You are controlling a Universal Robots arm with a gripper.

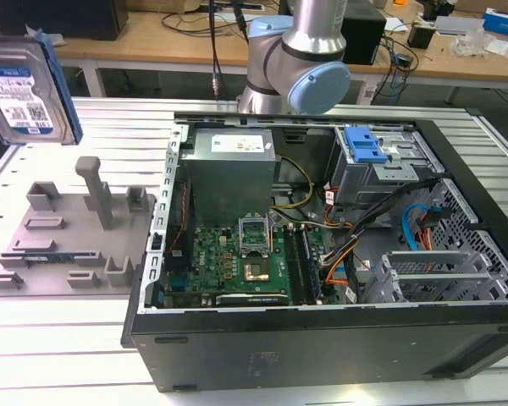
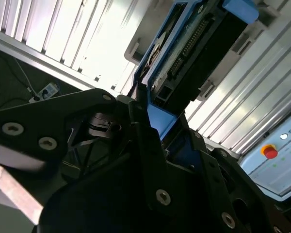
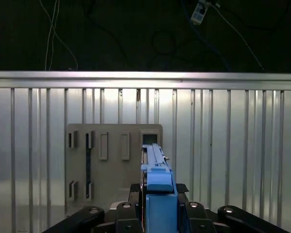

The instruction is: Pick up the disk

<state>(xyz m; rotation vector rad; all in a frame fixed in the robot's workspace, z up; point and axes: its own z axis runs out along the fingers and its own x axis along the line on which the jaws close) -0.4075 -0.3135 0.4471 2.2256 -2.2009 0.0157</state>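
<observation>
The disk (image 1: 21, 89), silver with a white-and-blue label and blue side rails, hangs in the air at the exterior view's far left, upright and tilted, well above the grey fixture tray (image 1: 68, 245). In the first wrist view I see the disk (image 3: 156, 158) edge-on, its blue rail clamped between my black gripper (image 3: 159, 188) fingers (image 3: 135, 190). The tray (image 3: 111, 160) lies far below it. In the second wrist view the disk (image 2: 194, 43) sticks out from the shut gripper (image 2: 155, 121).
An open computer case (image 1: 457, 338) with motherboard, cables and a blue-handled drive cage (image 1: 362, 145) takes up the exterior view's middle and right. The arm's base (image 1: 296, 59) stands behind it. The ribbed metal table (image 1: 59, 347) lies under everything; cluttered benches stand at the back.
</observation>
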